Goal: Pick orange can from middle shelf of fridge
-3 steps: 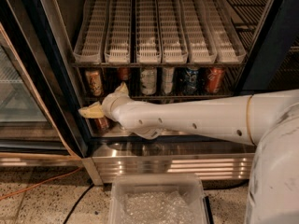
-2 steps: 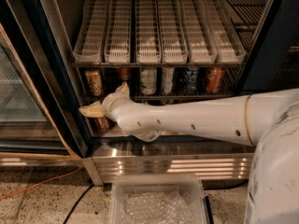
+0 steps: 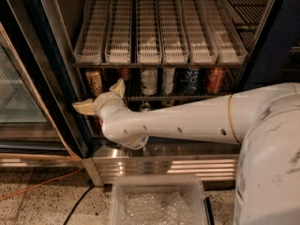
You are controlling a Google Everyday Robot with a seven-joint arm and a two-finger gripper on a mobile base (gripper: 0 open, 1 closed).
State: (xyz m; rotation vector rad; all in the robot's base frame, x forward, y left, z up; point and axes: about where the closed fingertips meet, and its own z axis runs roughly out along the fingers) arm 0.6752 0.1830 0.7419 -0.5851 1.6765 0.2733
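The fridge (image 3: 164,165) stands open in front of me. On its middle shelf (image 3: 187,97), a thin dark wire rack, stands a row of cans. The orange can (image 3: 94,82), pale golden-tan, is at the left end of the row. My gripper (image 3: 100,98) is open and empty, just below and right of this can at the shelf's front edge. One tan finger (image 3: 84,108) points left and the other (image 3: 117,87) points up, beside the can. The white arm reaches in from the right.
Right of the orange can stand a red-orange can (image 3: 124,73), two pale cans (image 3: 149,81), a dark blue can (image 3: 191,80) and a coppery-red can (image 3: 215,80). White slotted lane trays (image 3: 149,27) sit above. The glass door (image 3: 23,93) is at left, a clear plastic bin (image 3: 157,200) below.
The gripper has risen a little and shifted left, toward the left end of the can row. Its upper finger now stands up beside the orange can.
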